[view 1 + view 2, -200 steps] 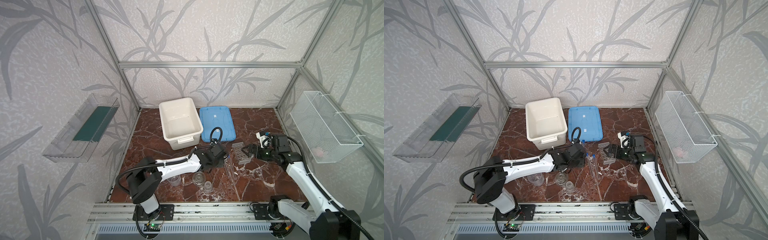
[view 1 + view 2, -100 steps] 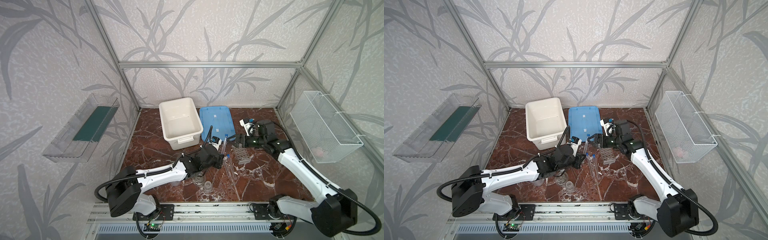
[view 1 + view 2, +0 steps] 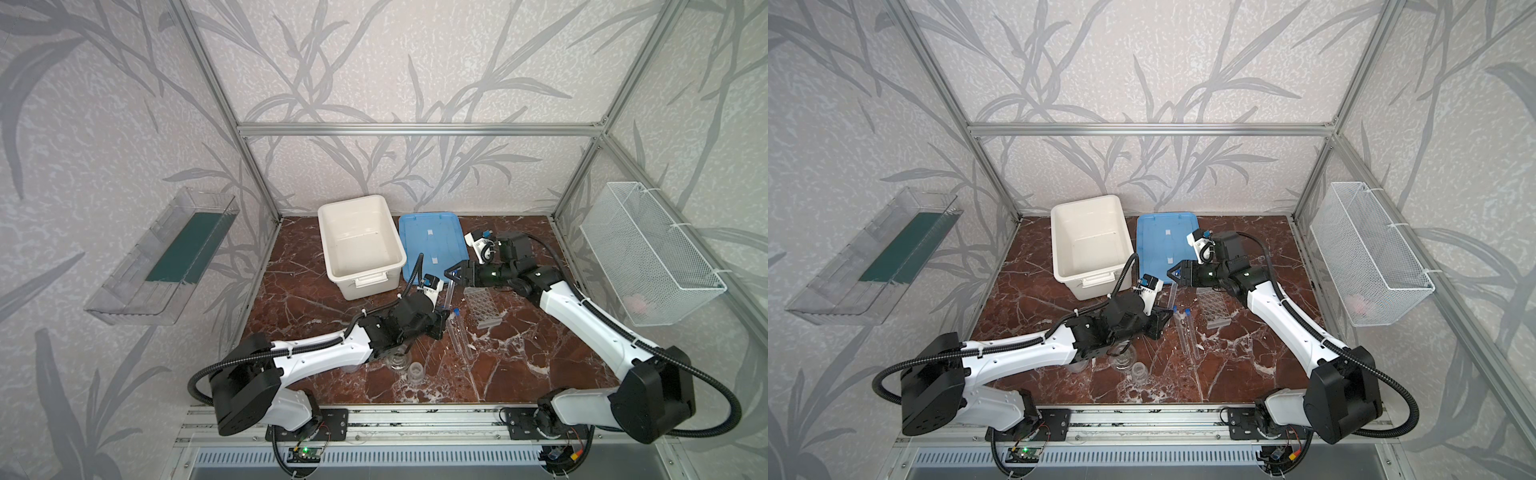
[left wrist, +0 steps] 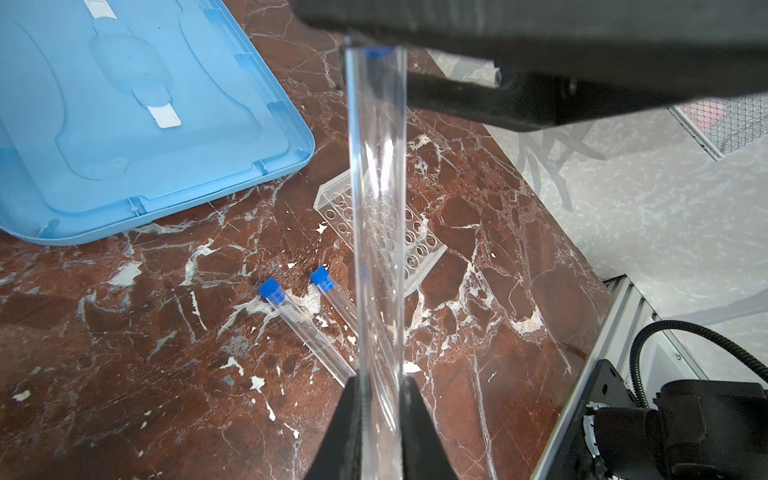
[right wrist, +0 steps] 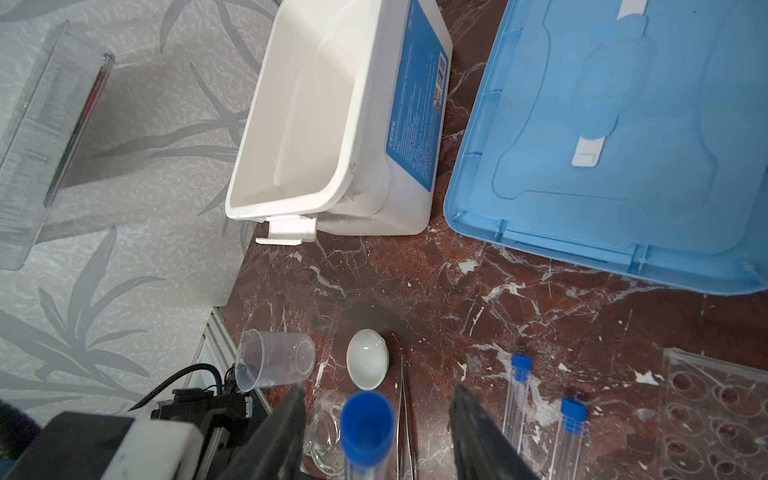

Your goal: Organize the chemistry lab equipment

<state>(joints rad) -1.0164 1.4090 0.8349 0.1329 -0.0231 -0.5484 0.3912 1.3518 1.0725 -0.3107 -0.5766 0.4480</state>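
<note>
My left gripper point(image 4: 379, 386) is shut on the lower end of a clear test tube point(image 4: 376, 208), which stands tilted off the table in both top views point(image 3: 449, 291) point(image 3: 1172, 293). Its blue cap point(image 5: 368, 419) sits between the fingers of my right gripper point(image 5: 376, 395), which is open, with a gap on each side of the cap. Two more blue-capped tubes point(image 4: 299, 320) point(image 5: 571, 432) lie on the marble beside the clear holed rack point(image 3: 482, 307) point(image 4: 415, 245). Near the left arm are a white dish point(image 5: 368, 359), an upright beaker point(image 5: 274, 359) and a glass flask point(image 5: 326, 428).
A white box point(image 3: 361, 245) and its blue lid point(image 3: 430, 245) lie at the back. Metal tweezers point(image 5: 405, 415) lie by the dish. A wire basket point(image 3: 648, 253) hangs on the right wall and a clear shelf point(image 3: 166, 257) on the left wall.
My left gripper has raised the tube off the table. My right gripper has swung left from beside the rack to the tube's cap, and its jaws have narrowed.
</note>
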